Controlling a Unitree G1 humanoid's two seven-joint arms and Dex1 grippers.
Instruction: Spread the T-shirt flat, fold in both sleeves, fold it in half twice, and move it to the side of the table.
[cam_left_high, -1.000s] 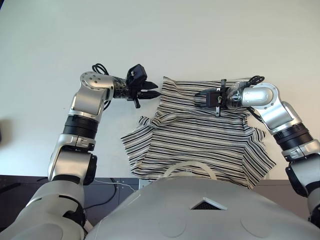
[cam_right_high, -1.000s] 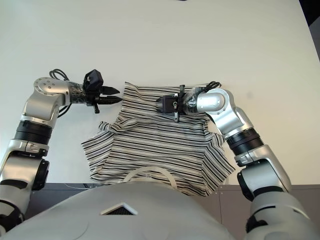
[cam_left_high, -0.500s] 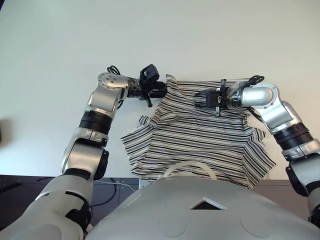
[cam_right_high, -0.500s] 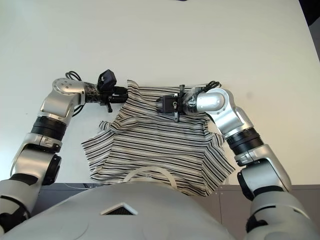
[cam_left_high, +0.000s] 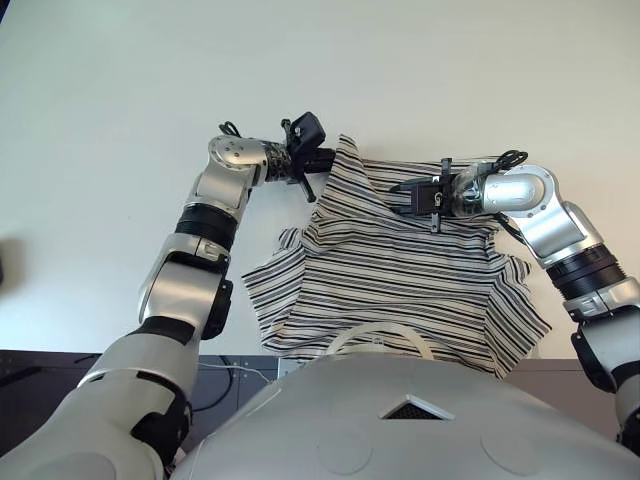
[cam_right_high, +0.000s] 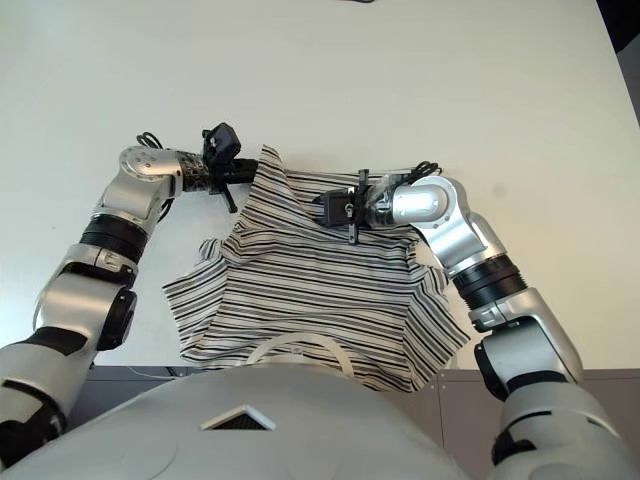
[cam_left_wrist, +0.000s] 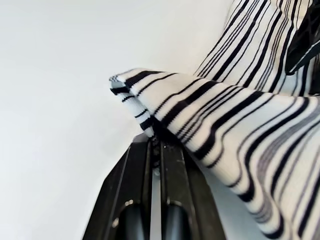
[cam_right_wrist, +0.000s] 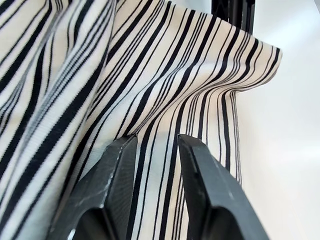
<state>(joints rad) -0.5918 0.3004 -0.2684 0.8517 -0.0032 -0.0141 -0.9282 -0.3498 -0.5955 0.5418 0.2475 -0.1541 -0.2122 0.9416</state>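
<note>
Here, striped T-shirt (cam_left_high: 400, 280) lies rumpled at the near edge of the white table (cam_left_high: 120, 100); right gripper (cam_left_high: 397, 190) over its far part, fingers slightly apart; left gripper (cam_left_high: 325, 160) pinching the raised far-left corner

A striped T-shirt (cam_left_high: 400, 280) lay rumpled on the white desk (cam_left_high: 300, 70). The left gripper (cam_left_high: 328, 160) pinched its far left corner, raised off the surface. The right gripper (cam_left_high: 400, 192) sat over the far edge.
</note>
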